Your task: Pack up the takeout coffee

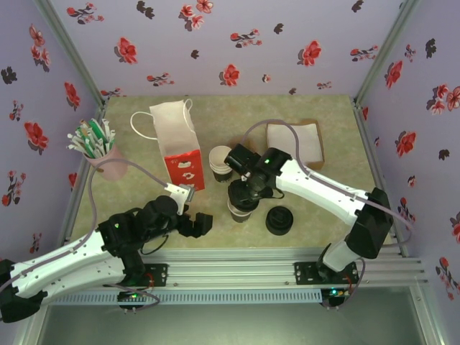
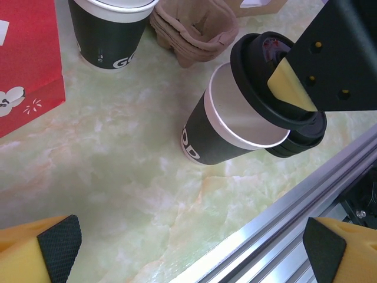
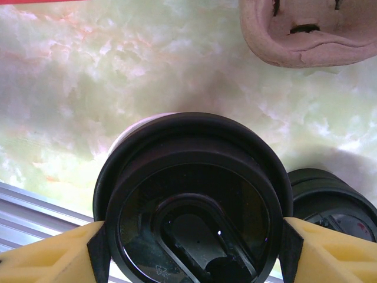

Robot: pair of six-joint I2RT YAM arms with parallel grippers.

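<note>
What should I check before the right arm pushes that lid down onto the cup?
1. Right gripper holds the lid: ok, jaws clamp both sides.
2. Lid level on the cup: not ok, it sits tilted and off-centre, with the cream rim exposed on one side.
3. Cup standing on the table: ok.
4. Left gripper clear of the cup: ok, open and apart from it.
5. Bag mouth open for packing: cannot tell.
</note>
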